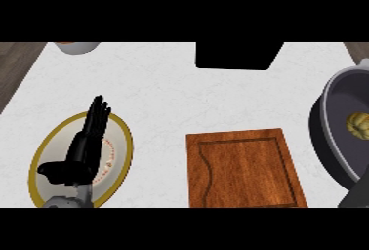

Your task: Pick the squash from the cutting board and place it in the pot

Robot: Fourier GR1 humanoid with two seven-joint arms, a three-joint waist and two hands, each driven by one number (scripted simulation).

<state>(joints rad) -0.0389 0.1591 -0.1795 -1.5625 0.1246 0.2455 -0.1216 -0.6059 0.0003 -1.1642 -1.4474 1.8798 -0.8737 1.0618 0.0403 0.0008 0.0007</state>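
Note:
The yellowish squash [358, 125] lies inside the dark grey pot [330, 110] at the right edge, partly cut off by the frame. The wooden cutting board [243, 168] sits at the lower middle with nothing on it. My left hand [81, 154] rests open, fingers straight and pointing away, over a plate at the left. A dark piece of my right hand [358, 193] shows at the lower right corner, just in front of the pot; the rest of it lies outside the view.
A white plate with a gold rim [124, 134] lies under the left hand. A black box [238, 54] stands at the back middle. A white bowl [76, 47] shows at the back left. The white counter [166, 93] ends at a dark floor strip on the left.

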